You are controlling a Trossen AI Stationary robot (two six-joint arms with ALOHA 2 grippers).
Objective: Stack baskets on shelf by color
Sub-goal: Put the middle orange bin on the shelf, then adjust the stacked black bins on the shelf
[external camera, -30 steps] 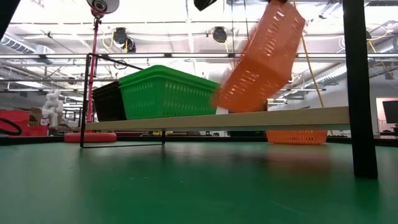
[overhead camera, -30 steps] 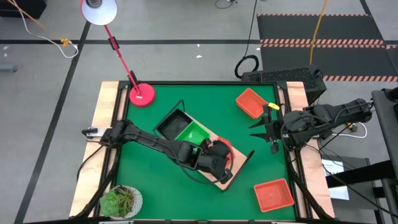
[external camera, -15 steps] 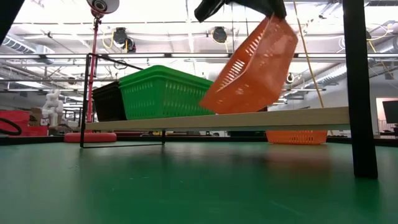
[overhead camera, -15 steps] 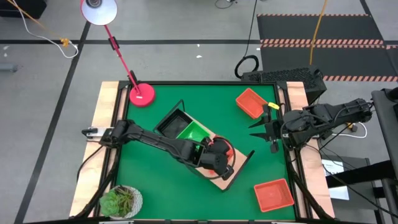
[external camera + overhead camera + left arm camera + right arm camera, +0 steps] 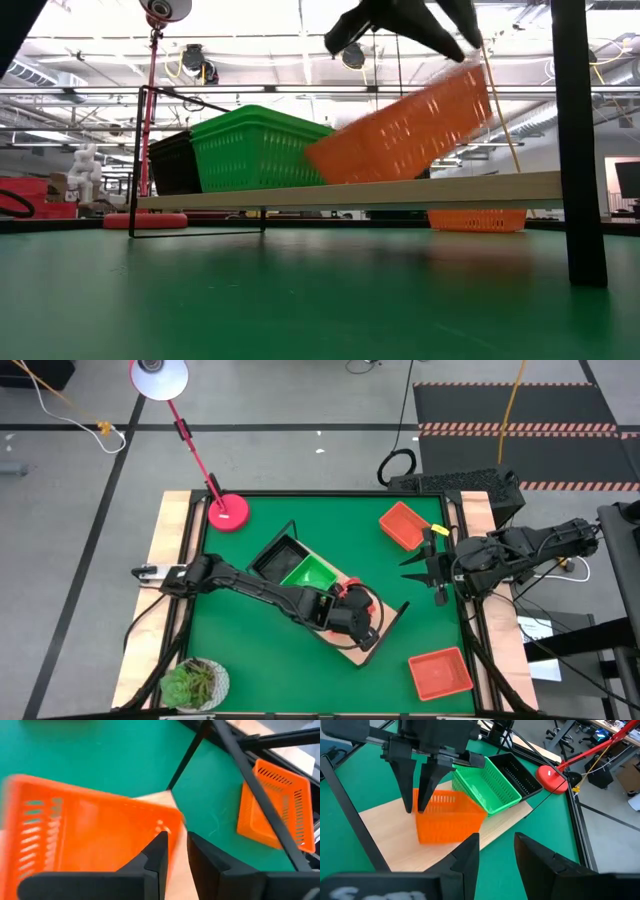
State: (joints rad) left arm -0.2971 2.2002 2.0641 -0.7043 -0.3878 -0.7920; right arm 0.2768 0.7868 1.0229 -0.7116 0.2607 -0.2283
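The left gripper [image 5: 415, 785] has its jaws parted astride the wall of a tilted orange basket [image 5: 400, 135], one edge down on the shelf [image 5: 350, 193] beside the green basket [image 5: 262, 148]. Let go crooked, it may bounce off. The right gripper [image 5: 432, 568] waits, jaws apart.

A lab: hazard-striped floor mats [image 5: 515, 428], exposed ceiling ducts [image 5: 300, 92].

Three baskets [image 5: 262, 150] side by side on shelf [image 5: 350, 192]; two more baskets [image 5: 403, 524] on table mat [image 5: 230, 640] right of shelf.
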